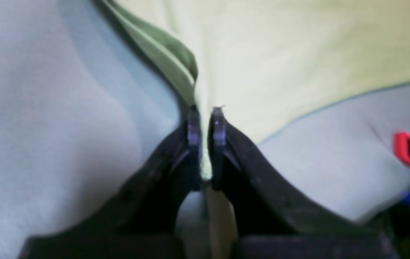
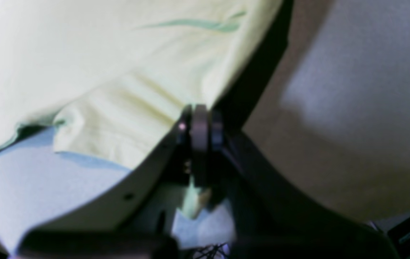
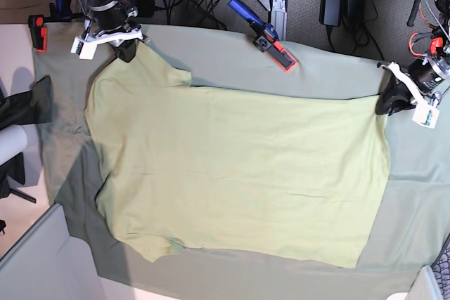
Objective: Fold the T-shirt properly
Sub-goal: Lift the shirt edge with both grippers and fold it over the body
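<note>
The T-shirt [image 3: 239, 173] is spread out with its far edge held up and its near part on the grey-green cloth [image 3: 408, 194] that covers the worktop, filling most of the base view from 9 o'clock to 3 o'clock

**Grip state**
- Left claw [image 3: 389, 100], at 3 o'clock in the base view: jaws closed on the shirt's corner at the far edge. The left wrist view shows a thin pinch of lime fabric [image 1: 205, 158] running down between the two tips
- Right claw [image 3: 126, 48], at 11 o'clock in the base view: jaws pressed fully together at the sleeve corner. The right wrist view shows a scrap of lime fabric [image 2: 190, 203] hanging below the closed tips, so it appears to hold the shirt's edge

**Step in hand (judged)**
Both far corners are gripped; the likely next action is to carry that raised edge toward 6 o'clock to lay a fold

**Procedure for a clean fold**
1. Raise both claws together and level, so the edge between them stays taut
2. Lift only high enough for the fabric to clear itself; the shirt is thin and will sag in the middle
3. Check that neither claw has caught the cloth beneath; the wrist views are too blurred to rule this out
4. Move both arms at equal speed toward 6 o'clock, keeping their spacing constant
5. Lower onto the near hem [image 3: 260, 254] edge to edge before release

**Risk**
A shallow pinch may slip under tension
</note>
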{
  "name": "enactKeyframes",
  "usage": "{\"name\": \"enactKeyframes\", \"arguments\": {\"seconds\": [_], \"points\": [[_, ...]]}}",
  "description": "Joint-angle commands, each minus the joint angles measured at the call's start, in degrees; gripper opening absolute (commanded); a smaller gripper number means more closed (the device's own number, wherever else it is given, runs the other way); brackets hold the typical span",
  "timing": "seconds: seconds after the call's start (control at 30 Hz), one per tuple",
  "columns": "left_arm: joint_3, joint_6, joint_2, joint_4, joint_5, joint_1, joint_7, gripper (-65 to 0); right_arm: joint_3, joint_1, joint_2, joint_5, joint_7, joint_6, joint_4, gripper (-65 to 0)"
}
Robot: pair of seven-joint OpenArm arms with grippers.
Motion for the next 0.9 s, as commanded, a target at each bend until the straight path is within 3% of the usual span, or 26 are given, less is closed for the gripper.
{"name": "enactKeyframes", "arguments": {"seconds": [0.0,0.37,0.63,0.87], "points": [[-0.4,-0.9,-0.9,2.4,-0.8,0.3,-1.0,-65.0,0.4,-0.3,0.6,0.5,-0.3,1.1,0.9,-65.0],[-3.0,-0.9,-0.9,6.1,-3.6,0.5,0.8,-65.0,2.3,1.3,0.8,0.8,-1.4,1.0,7.9,-65.0],[-3.0,-0.9,-0.8,5.0,-3.6,-3.7,0.4,-65.0,2.7,9.7,3.2,-0.3,-1.1,1.0,6.1,-65.0],[-3.0,-0.9,-0.8,-4.2,-3.4,-10.2,0.2,-65.0,2.6,18.1,5.7,-0.3,-1.0,1.1,-1.5,-65.0]]}}
